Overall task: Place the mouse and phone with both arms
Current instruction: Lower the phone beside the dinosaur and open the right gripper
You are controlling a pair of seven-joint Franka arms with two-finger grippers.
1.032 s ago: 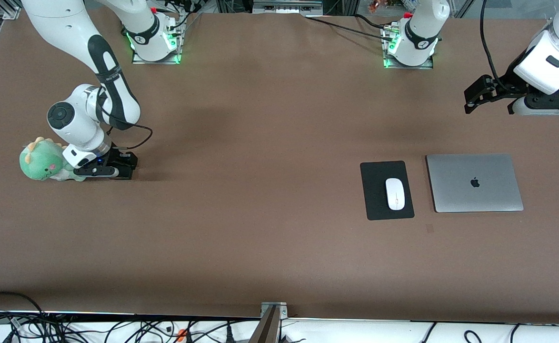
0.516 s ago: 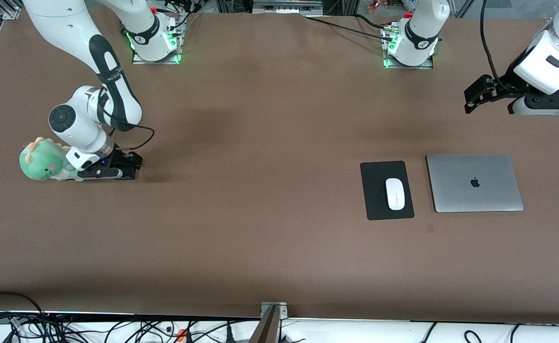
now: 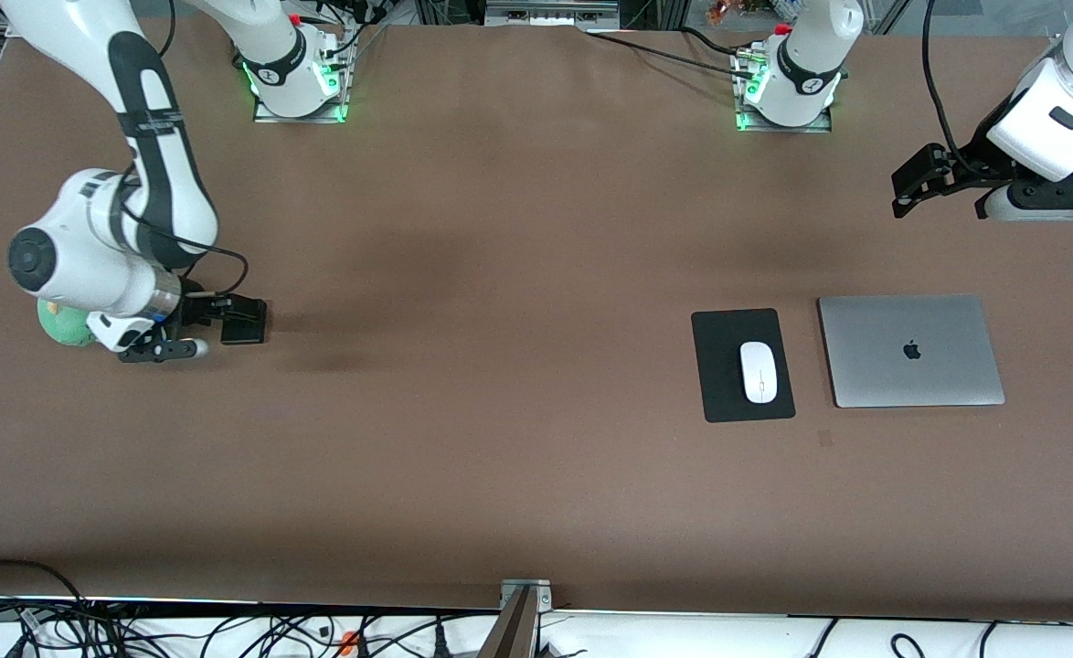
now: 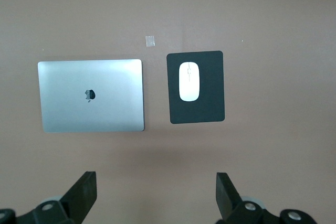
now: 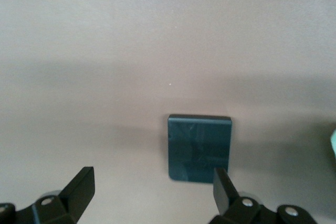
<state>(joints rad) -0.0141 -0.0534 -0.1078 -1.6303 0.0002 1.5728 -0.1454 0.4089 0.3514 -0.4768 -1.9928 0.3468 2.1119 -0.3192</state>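
The white mouse (image 3: 759, 371) lies on a black mouse pad (image 3: 743, 402) toward the left arm's end; it also shows in the left wrist view (image 4: 189, 81). The black phone (image 3: 244, 322) lies flat on the table toward the right arm's end, and shows in the right wrist view (image 5: 199, 148). My right gripper (image 3: 200, 320) hangs open and empty well above the table near the phone; in its own view (image 5: 152, 190) one finger overlaps the phone's corner. My left gripper (image 3: 907, 187) waits open and empty, up in the air (image 4: 156, 195).
A closed silver laptop (image 3: 909, 350) lies beside the mouse pad, at the left arm's end, and shows in the left wrist view (image 4: 92, 95). A green plush toy (image 3: 59, 324) sits mostly hidden under my right wrist. A small tape patch (image 3: 825, 439) is nearer the front camera than the pad.
My right gripper has lifted off the table and drawn back toward the plush toy, leaving the phone lying on the table. The right wrist now covers most of the toy. The left arm has not moved.
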